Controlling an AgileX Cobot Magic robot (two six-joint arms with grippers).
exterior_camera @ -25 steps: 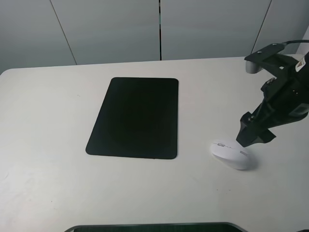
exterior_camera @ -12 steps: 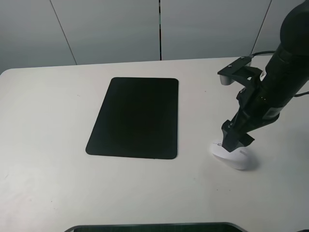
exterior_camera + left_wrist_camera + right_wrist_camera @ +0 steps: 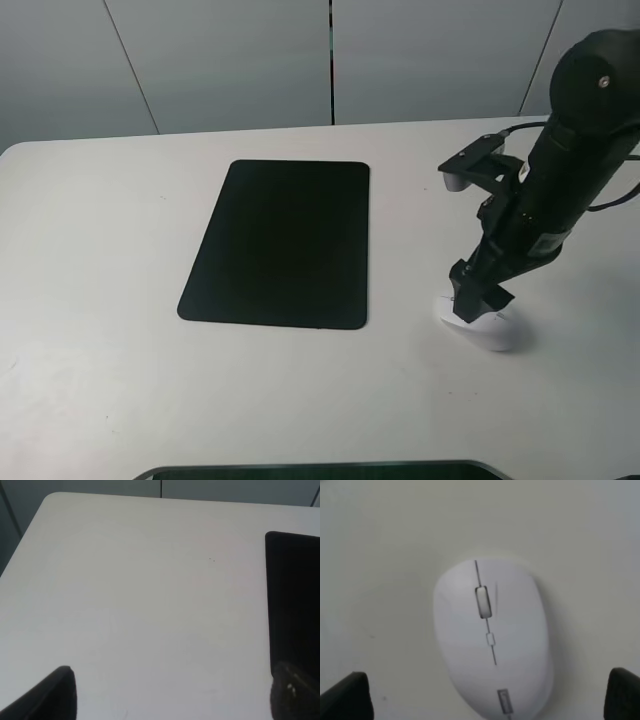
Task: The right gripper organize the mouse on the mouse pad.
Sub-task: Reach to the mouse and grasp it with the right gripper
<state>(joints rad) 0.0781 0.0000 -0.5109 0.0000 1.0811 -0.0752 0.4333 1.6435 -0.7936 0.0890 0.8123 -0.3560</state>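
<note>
While the white wireless mouse [image 3: 490,328] lies on the pale bench [image 3: 100,380], off to the right of the mouse pad's near right corner and not touching it, the right gripper [image 3: 472,303] hangs straight down over its left part. From the right wrist camera its black fingers [image 3: 347,696] stand wide apart, one either side of the mouse [image 3: 492,640], whose grey scroll wheel points away from the wrist; I cannot tell whether they touch it. The left gripper [image 3: 175,700] also has its fingers spread, holding nothing, above bare bench beside one edge of the pad [image 3: 295,595]. Further back the black mouse pad [image 3: 280,245] lies flat, nothing on it. Grey wall panels [image 3: 230,60] stand beyond the bench's far edge.
</note>
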